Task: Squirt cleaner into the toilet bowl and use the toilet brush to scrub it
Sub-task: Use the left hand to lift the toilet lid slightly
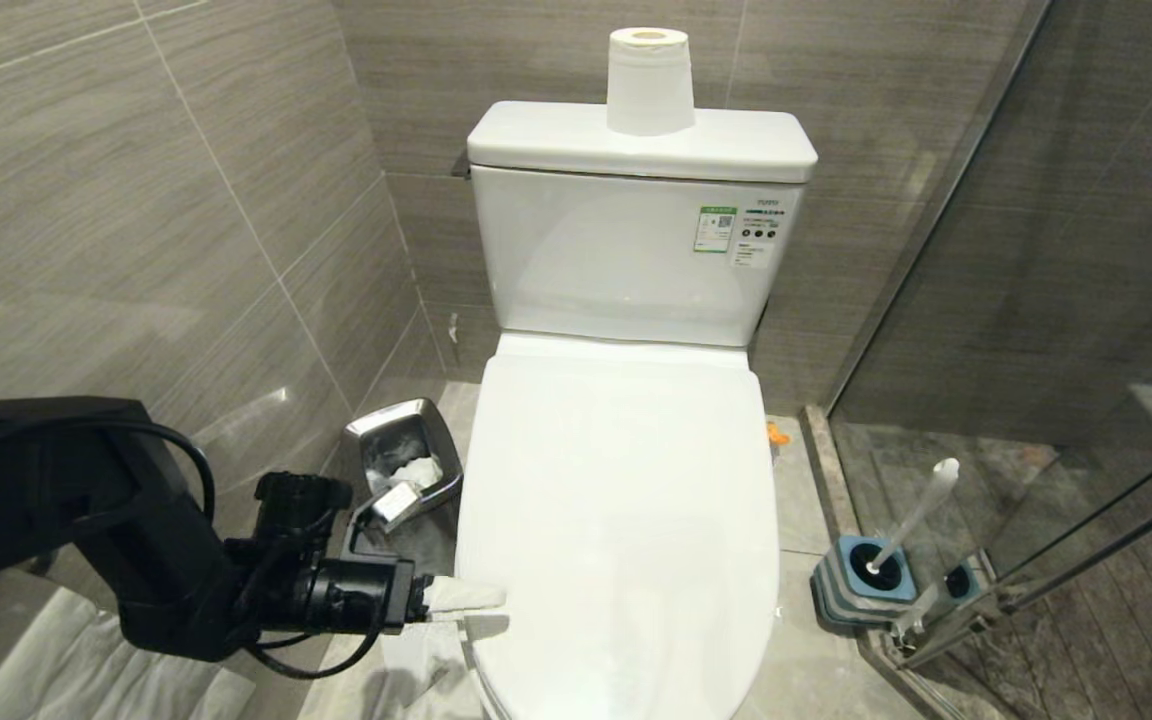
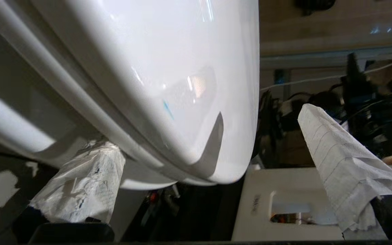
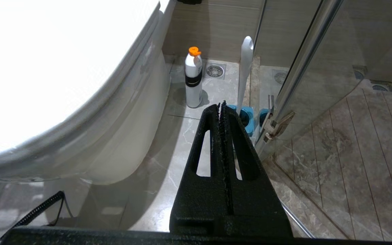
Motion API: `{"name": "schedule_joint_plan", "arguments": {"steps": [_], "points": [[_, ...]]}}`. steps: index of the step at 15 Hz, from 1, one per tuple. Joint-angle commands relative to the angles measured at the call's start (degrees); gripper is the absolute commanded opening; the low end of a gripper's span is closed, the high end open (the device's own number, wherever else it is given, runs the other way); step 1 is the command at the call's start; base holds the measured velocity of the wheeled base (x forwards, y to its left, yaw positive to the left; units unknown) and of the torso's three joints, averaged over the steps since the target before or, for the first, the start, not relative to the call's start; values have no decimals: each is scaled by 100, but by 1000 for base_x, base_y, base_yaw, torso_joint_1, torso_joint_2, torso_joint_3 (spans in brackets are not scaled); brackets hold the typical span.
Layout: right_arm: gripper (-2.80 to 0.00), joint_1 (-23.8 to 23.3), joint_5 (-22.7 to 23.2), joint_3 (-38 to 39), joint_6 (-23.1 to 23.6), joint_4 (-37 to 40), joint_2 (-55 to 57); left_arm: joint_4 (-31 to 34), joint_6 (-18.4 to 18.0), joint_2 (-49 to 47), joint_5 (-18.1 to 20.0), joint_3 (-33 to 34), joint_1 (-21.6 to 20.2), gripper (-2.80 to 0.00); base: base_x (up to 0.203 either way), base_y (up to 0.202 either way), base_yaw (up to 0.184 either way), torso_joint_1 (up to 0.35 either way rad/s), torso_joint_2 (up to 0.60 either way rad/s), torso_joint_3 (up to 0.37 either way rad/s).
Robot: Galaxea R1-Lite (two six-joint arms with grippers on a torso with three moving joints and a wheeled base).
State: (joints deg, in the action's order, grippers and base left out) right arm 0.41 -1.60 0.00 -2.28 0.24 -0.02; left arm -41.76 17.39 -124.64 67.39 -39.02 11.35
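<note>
Grey-tiled bathroom, toilet bowl (image 1: pixel 626 520) with its lid down: the task has barely begun.

At the near left edge of the lid, the left gripper (image 1: pixel 471 608) stands wide open, its paper-wrapped fingers (image 2: pixel 342 163) straddling the rim, apparently to lift it. Nothing is squirted or scrubbed yet. The toilet brush (image 1: pixel 911 520) sits in its blue holder (image 1: pixel 861 590) on the right floor. A white bottle (image 3: pixel 193 80), probably the cleaner, stands beside the base; the right gripper (image 3: pixel 221 105), closed and empty, hangs near.
</note>
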Motion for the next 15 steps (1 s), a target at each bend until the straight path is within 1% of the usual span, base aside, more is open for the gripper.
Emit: {"name": "schedule_joint_plan", "arguments": {"steps": [1,2,3,4,7,10,12,15], "points": [[-280,2,1,9,-1,2,2,-708,869,37,3,17,17,0,0,0,0,0,0,0],[-280,2,1,9,-1,2,2,-1042,1220,36,-3,24,23,0,0,0,0,0,0,0],[-280,2,1,9,-1,-2,2,-1296,1469,22,-8,42,25,0,0,0,0,0,0,0],[-280,2,1,9,-1,1,2,-1447,1607,18,-15,52,25,0,0,0,0,0,0,0],[-280,2,1,9,-1,2,2,-1543,1618,46,-14,89,6,0,0,0,0,0,0,0],[-280,2,1,9,-1,-6,2,-1841,1636,88,-1,300,-22,0,0,0,0,0,0,0],[-280,2,1,9,-1,-7,2,-1836,1703,172,2,333,-101,0,0,0,0,0,0,0],[-280,2,1,9,-1,-1,2,-1853,2325,378,15,301,-190,0,0,0,0,0,0,0]]}}
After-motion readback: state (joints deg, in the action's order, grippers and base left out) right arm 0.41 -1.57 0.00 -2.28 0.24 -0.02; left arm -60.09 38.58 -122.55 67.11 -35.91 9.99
